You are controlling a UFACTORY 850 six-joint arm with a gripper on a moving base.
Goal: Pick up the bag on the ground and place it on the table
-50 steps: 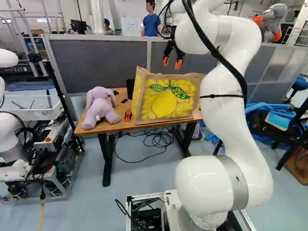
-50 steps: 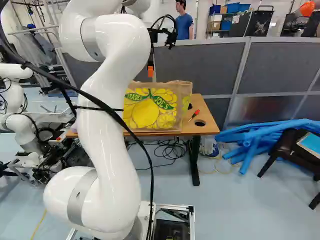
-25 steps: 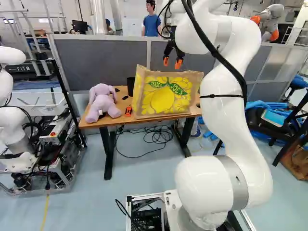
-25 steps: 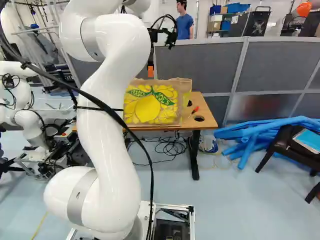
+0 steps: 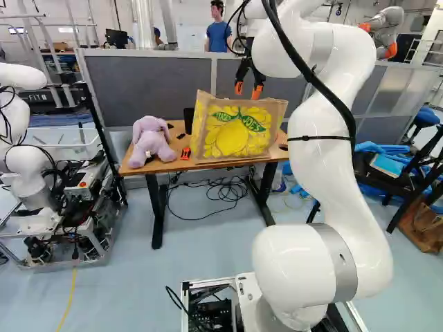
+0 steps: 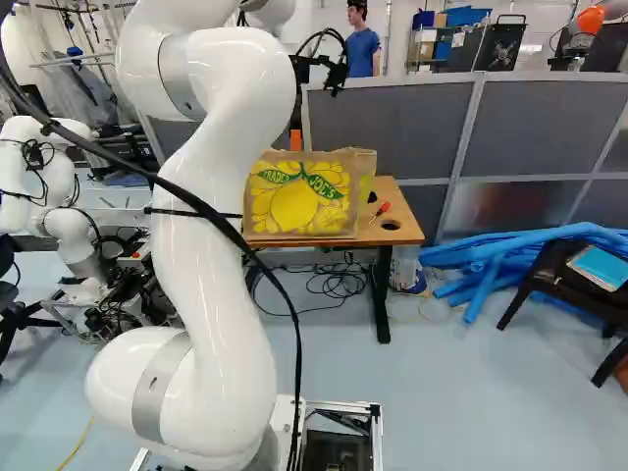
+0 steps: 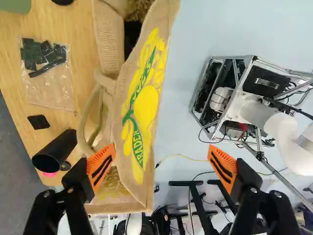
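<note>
Bag, tan burlap (image 5: 237, 131), printed with yellow lemons and green lettering: one, upright on the counter, a wood-topped table with black legs (image 6: 403, 233); printed face toward the base. It served as landmark for the entries below.

End effector, black, two-fingered, orange-padded (image 5: 248, 90): one, above the bag, released. In the wrist view its fingers stood wide apart with nothing gripped, one over the bag's handle side, the other out past the printed face, over the floor. Contact with the bag: could not be told.

Plush toy, lavender (image 5: 151, 140): on the counter, left of the bag in the left base view.

Cylinder, black, open-ended (image 7: 54, 149): on the counter, near the bag's handles.

Pouch, clear plastic, dark pieces inside (image 7: 49, 73): on the counter, on the bag's handle side.

Screwdriver, red-handled (image 6: 383, 208): right of the bag in the right base view.

Cables, black, tangled (image 5: 225, 191): on the floor, lower than the bag.

Foam tubes, blue (image 6: 491, 257): on the floor, well right of the bag in that same view.
</note>
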